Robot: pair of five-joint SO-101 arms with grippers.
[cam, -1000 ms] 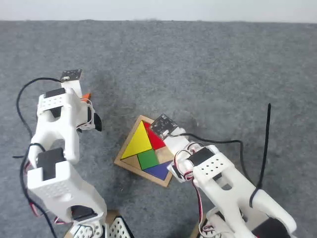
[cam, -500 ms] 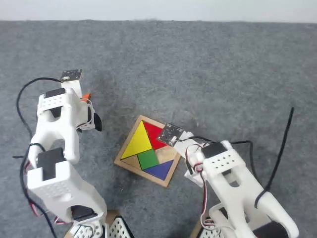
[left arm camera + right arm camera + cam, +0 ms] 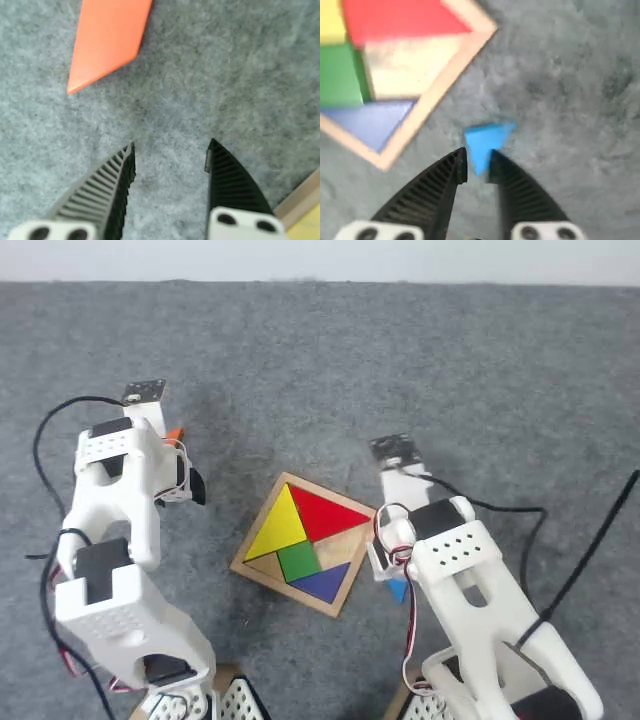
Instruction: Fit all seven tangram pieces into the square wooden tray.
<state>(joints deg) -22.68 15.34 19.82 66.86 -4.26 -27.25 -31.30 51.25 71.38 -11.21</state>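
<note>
The square wooden tray (image 3: pixel 280 587) lies mid-table holding a yellow triangle (image 3: pixel 277 525), a red triangle (image 3: pixel 322 515), a green square (image 3: pixel 298 560) and a dark blue piece (image 3: pixel 322 584); part of its floor is bare wood. A small light blue triangle (image 3: pixel 484 141) lies on the carpet just outside the tray, also seen beside the right arm (image 3: pixel 398 589). My right gripper (image 3: pixel 479 167) is opening at its tip. My left gripper (image 3: pixel 170 152) stands open over bare carpet. An orange piece (image 3: pixel 107 40) lies ahead of it, also seen by the left arm (image 3: pixel 175 433).
Grey carpet covers the whole table. A corner of the tray (image 3: pixel 300 207) sits close to my left gripper. Black cables trail from both arms. Open carpet stretches across the far half of the table.
The right arm has swung off the tray toward the right, uncovering the red triangle and the light blue triangle beside it. The left arm has not moved.
</note>
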